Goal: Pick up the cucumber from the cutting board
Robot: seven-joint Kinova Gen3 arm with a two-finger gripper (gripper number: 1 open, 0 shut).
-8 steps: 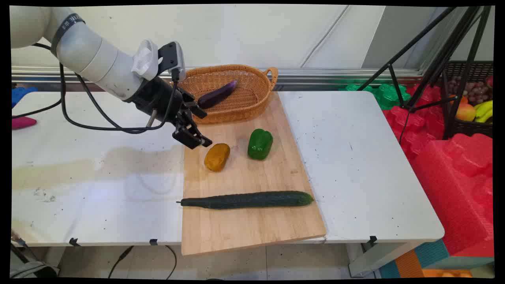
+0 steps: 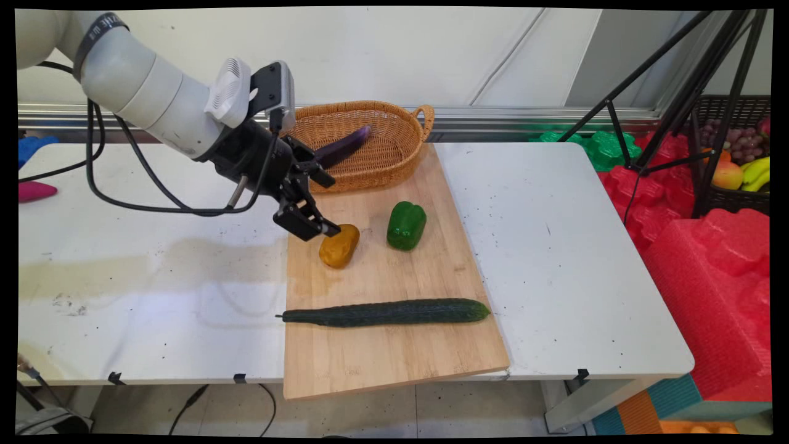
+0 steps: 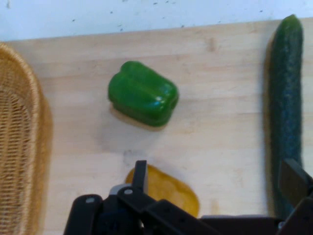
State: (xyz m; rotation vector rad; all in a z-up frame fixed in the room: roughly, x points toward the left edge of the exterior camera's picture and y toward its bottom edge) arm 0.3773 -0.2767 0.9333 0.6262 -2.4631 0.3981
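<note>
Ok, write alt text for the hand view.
Open gripper hangs over a wooden board, just above a yellow potato. A green pepper lies beyond it, a cucumber at the right edge and a wicker basket at the left.

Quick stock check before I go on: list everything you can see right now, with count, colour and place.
cutting board: 1, light wood, middle of the table, near edge overhanging
potato: 1, yellow-brown, on the board's left part, right by the gripper
bell pepper: 1, green, on the board, right of the potato
cucumber: 1, dark green, lying across the board's near part
basket: 1, tan wicker, at the board's far end
eggplant: 1, purple, in the basket
table: 1, white
tripod: 1, black, far right
gripper: 1, black, open, just above the potato's left side
</note>
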